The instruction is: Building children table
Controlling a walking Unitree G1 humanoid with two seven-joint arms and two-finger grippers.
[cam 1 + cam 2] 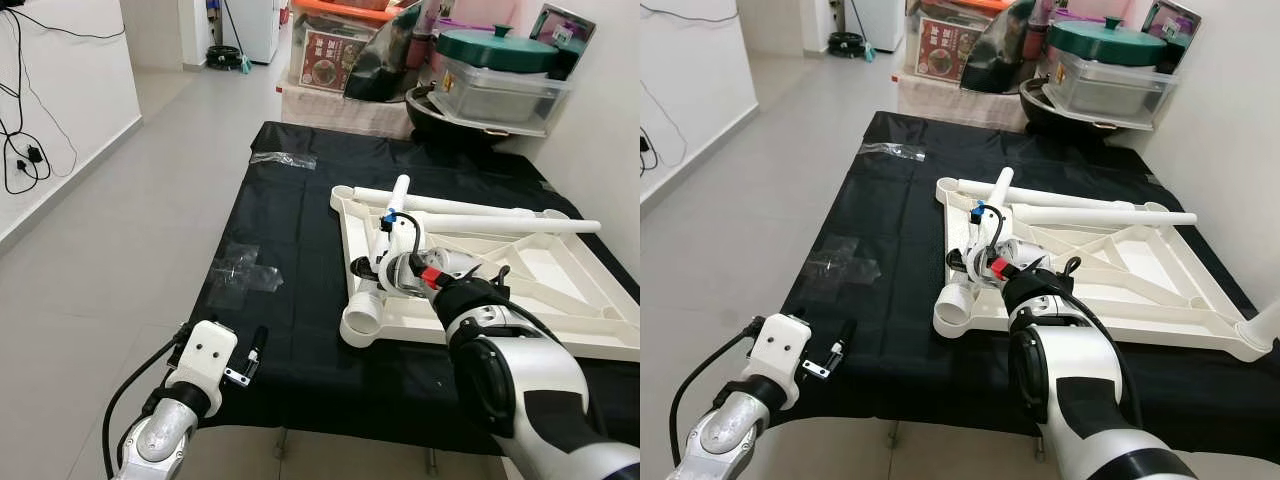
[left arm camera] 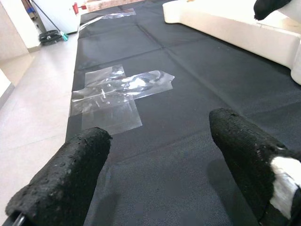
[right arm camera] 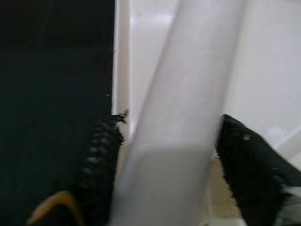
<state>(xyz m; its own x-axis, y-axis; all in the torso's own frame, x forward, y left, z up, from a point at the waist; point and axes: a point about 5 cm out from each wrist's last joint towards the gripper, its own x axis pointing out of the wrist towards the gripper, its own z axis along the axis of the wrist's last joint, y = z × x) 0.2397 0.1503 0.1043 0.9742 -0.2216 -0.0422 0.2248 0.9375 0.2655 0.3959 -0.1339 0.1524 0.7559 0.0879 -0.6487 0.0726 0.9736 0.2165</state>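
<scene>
A white plastic table top [image 1: 520, 335] lies upside down on a black mat [image 1: 290, 230]. One white tube leg [image 1: 393, 215] lies near the table's near-left corner socket [image 1: 362, 320]. My right gripper [image 1: 385, 272] is open around that leg; in the right wrist view the leg [image 3: 188, 94] sits between both black fingers [image 3: 101, 155]. Two more white legs [image 1: 480, 208] lie across the far side of the table top. My left gripper [image 1: 252, 358] hovers open over the mat's near-left edge, with nothing between its fingers [image 2: 244, 150].
Clear plastic film [image 2: 117, 89] is stuck to the mat left of the table top. Storage boxes and a green-lidded container [image 1: 497, 50] crowd the far end. Grey tiled floor [image 1: 120, 230] lies to the left, with cables [image 1: 20, 150] on the white wall.
</scene>
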